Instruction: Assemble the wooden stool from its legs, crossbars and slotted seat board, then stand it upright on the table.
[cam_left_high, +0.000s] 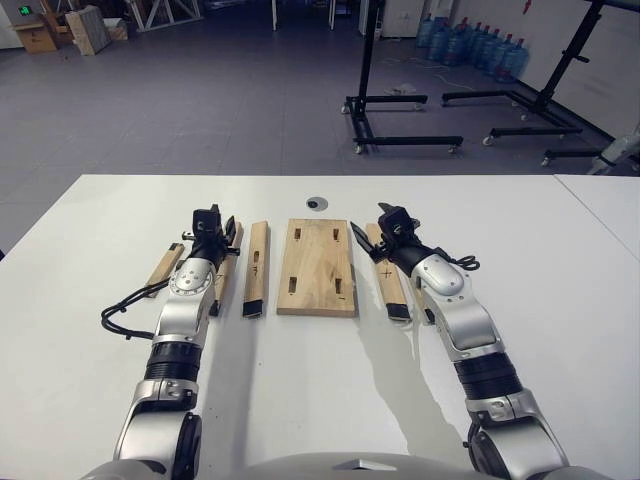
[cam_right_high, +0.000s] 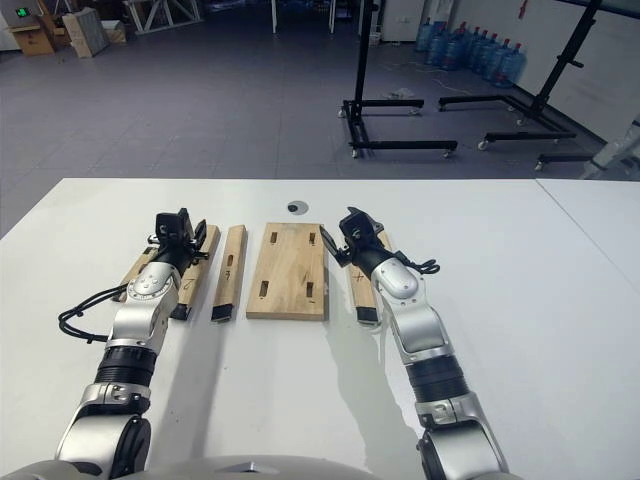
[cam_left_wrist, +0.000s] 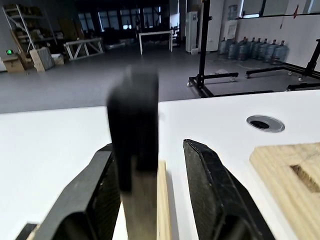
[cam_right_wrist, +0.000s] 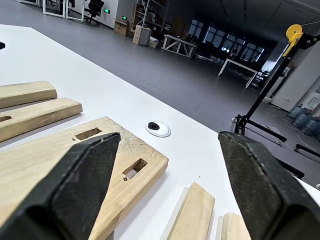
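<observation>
The slotted seat board (cam_left_high: 317, 266) lies flat in the middle of the white table (cam_left_high: 560, 300). Its long axis runs straight away from the robot, and the slots sit near its long edges. The other wooden pieces lie roughly parallel to it.

Just left of the board, with a strip of bare table between, is the inner left leg (cam_left_high: 256, 268), dark end toward the robot. Next out is the outer left leg (cam_left_high: 226, 272), and beyond that a short piece (cam_left_high: 164, 266) angled slightly outward. The right leg (cam_left_high: 390, 282) lies close beside the board's right edge, also dark end toward the robot.

The left gripper (cam_left_high: 218, 230) hangs low over the far end of the outer left leg. Its fingers (cam_left_wrist: 215, 200) are apart, with the wood's edge showing between them, not clamped. The right gripper (cam_left_high: 372, 232) sits over the far end of the right leg, near the board's far right corner, with its fingers (cam_right_wrist: 260, 185) spread wide.

A round cable hole (cam_left_high: 318, 202) lies just past the board's far edge. Bare tabletop stretches out to the right of the parts.
</observation>
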